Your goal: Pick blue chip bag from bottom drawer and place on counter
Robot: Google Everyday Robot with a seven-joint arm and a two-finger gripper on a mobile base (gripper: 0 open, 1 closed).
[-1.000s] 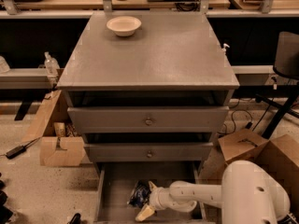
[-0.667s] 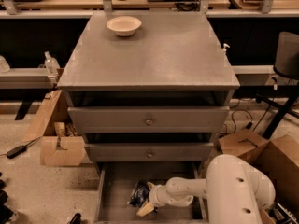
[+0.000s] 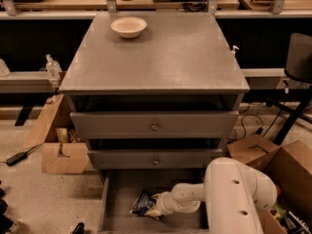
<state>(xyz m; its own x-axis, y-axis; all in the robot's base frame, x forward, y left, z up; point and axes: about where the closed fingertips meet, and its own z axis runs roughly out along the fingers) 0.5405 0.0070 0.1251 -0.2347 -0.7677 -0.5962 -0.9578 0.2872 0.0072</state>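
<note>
— Cardboard boxes (image 3: pixel 62 156) and cables are seen on the floor around a grey cabinet. On its counter (image 3: pixel 165 62) a bowl (image 3: pixel 128 27) is set at the back left. Where is the bag?
— The bag (image 3: pixel 143 202) is found lying in the open drawer (image 3: pixel 119 191), near the front middle. The gripper (image 3: pixel 157 207) is placed low in the drawer, against the bag's right edge.
— Is it held?
— That cannot be told: whether the gripper is closed on the bag is not shown.
— What could be spoiled?
— If only a crinkled corner is caught, the foil could be pulled free during the lift. The bag or the arm (image 3: pixel 192 193) could also be snagged on the drawer above (image 3: pixel 155 159) if the lift is drawn too far back.
— What is hidden?
— The drawer's front is cut off by the frame, its right part is covered by the arm, and the bag's lettering cannot be read.
</note>
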